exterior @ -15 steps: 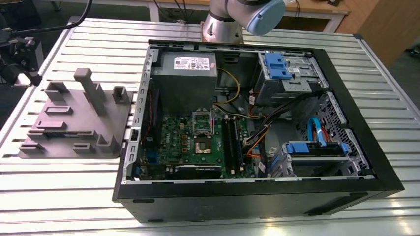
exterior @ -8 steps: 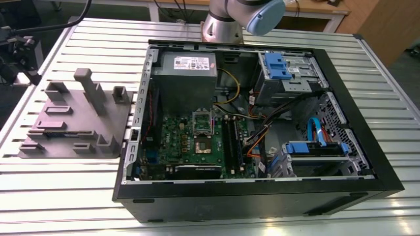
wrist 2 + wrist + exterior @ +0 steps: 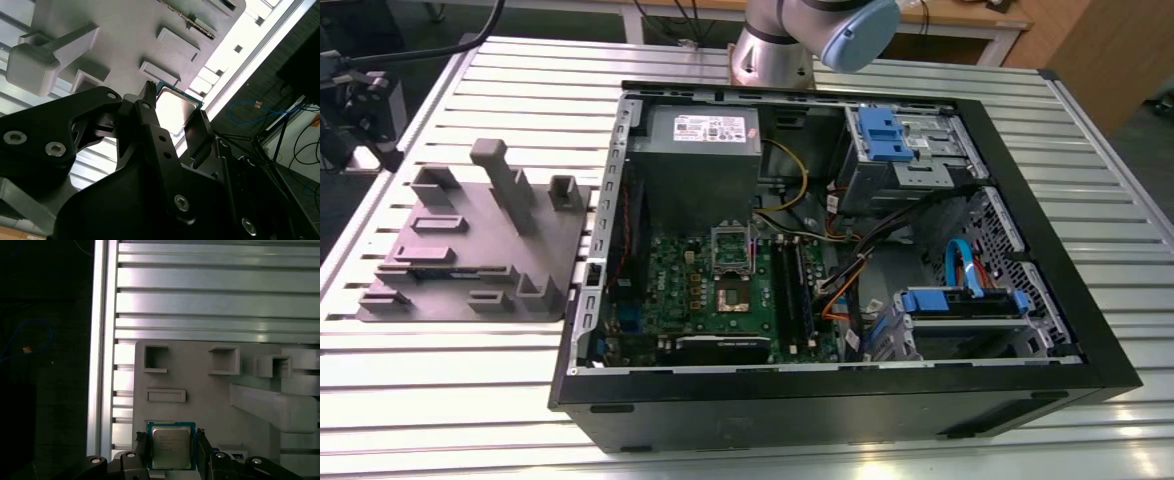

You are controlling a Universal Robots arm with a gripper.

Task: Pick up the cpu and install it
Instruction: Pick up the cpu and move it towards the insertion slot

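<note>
Status: gripper (image 3: pixel 171 456) is pinching the cpu (image 3: pixel 170 447). In both wrist views the two black fingers (image 3: pixel 142 450) sit against opposite side edges of the chip, with no gap I can make out. The cpu is over the grey fixture plate (image 3: pixel 200 410), close to the plate's side that runs along the table (image 3: pixel 210 300) edge rail and just beside a low rectangular block (image 3: pixel 166 396). It's lifted clear, not resting on the plate. Looks: small flat square, dull silver-grey metal lid, green board rim showing around it, faint print on the lid. Handling, my read: light and rigid. The lid is smooth, so it could slip under a weak squeeze. The underside contacts are likely fragile, so no dragging or tilting. The hold looks right as it is: side edges of the green rim, lid face and underside untouched. Exterior view has the open PC case (image 3: pixel 841 385) mid-table, with the green motherboard (image 3: pixel 680 270) inside and its socket (image 3: pixel 731 292) near the board's middle.
</note>
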